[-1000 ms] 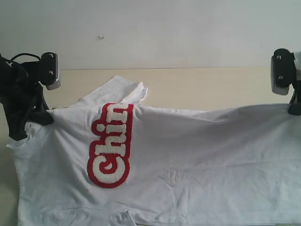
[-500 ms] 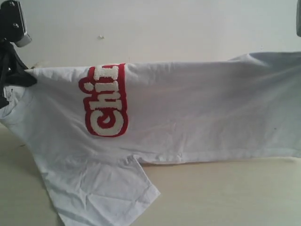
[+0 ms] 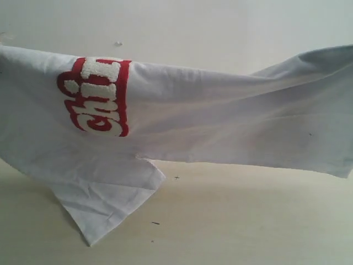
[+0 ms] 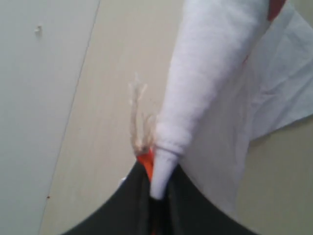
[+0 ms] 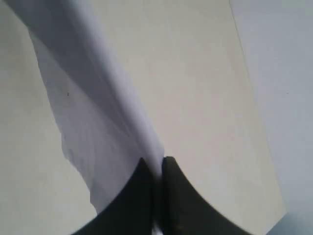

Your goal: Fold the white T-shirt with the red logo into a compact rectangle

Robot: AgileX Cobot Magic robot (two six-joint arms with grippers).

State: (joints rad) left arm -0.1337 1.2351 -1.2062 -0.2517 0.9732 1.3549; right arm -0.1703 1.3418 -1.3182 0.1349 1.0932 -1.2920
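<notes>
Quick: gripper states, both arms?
Left gripper: shut on the white T-shirt, by its orange tag.
Right gripper: shut on the white T-shirt.

Exterior view faces the wall (image 3: 220, 27), close — all 3 views share the white T-shirt (image 3: 220, 121).

Setting: robot test bench in a lab-type room.

Evidence:
- A plain pale wall (image 3: 220, 27) fills the upper part of the exterior view, with one small mark (image 3: 118, 43) at upper left.
- Below it is a plain beige table (image 3: 248, 221), matte, with a few dark specks (image 3: 155, 223) at lower centre.
- The wrist views show the dark left gripper (image 4: 157, 169) and right gripper (image 5: 155, 164), each pinched on the white T-shirt (image 3: 220, 121) above that table.
</notes>
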